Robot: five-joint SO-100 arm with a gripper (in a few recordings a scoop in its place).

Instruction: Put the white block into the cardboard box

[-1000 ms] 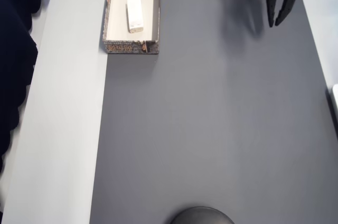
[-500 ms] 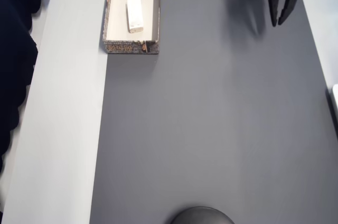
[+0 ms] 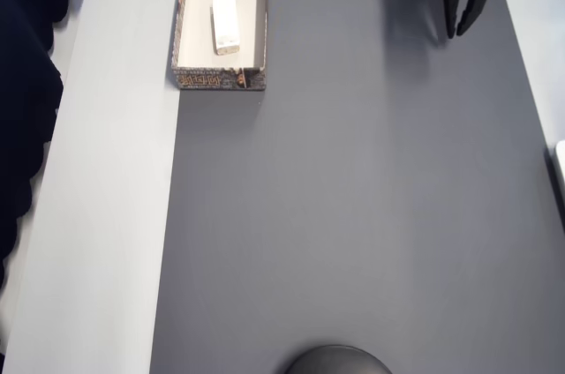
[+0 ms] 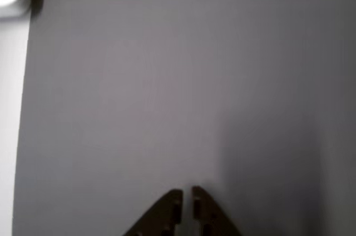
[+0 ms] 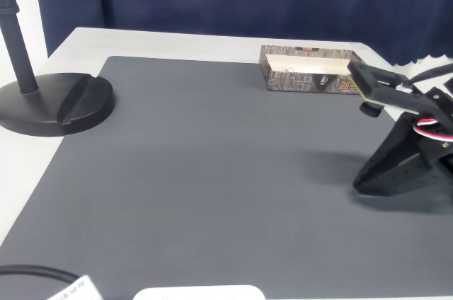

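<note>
Two dark fingers of the gripper (image 3: 459, 32) point down the picture at the top right of the overhead view, above the grey mat (image 3: 353, 215). Their tips sit close together with only a narrow gap, and nothing is between them. In the wrist view the gripper (image 4: 187, 194) shows at the bottom edge as two brown wedge-shaped tips, almost touching, with bare mat beyond them. In the fixed view the gripper (image 5: 362, 181) hangs low at the right side of the mat, its tips just over the surface.

The white block (image 3: 226, 26) lies well apart from the gripper, inside the cardboard box (image 3: 221, 78) at the top left of the overhead view. It rests flat on the cream floor, roughly lengthwise and a little tilted, clear of the walls. The box straddles the mat's left edge and the pale table (image 3: 106, 215). In the fixed view the cardboard box (image 5: 304, 82) stands at the far edge of the mat. A black round stand base (image 5: 56, 105) sits at the left, partly on the mat.
</note>
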